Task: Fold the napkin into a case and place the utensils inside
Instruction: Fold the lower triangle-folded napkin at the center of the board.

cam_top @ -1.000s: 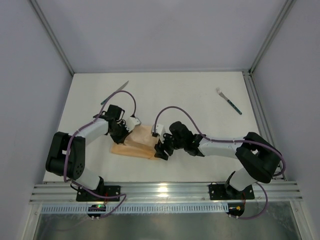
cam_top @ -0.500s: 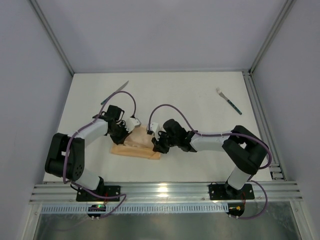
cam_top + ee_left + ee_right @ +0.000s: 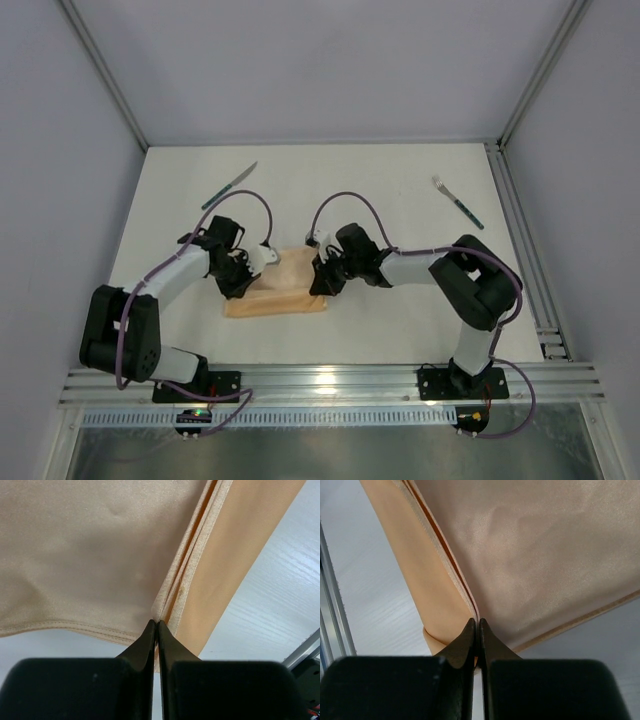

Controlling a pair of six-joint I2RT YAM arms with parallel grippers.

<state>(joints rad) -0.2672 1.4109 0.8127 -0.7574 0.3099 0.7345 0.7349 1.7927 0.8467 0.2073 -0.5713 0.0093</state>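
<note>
White table (image 3: 400,200), near edge: left gripper (image 3: 240,288) and right gripper (image 3: 320,283) pinch the folded napkin (image 3: 285,292) by its ends (probably for another fold).

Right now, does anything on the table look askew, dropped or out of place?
Nothing stands out. The folded napkin lies between the left end effector and right end effector, each shut on a layered edge. The knife and fork lie apart at the far side, untouched.
</note>
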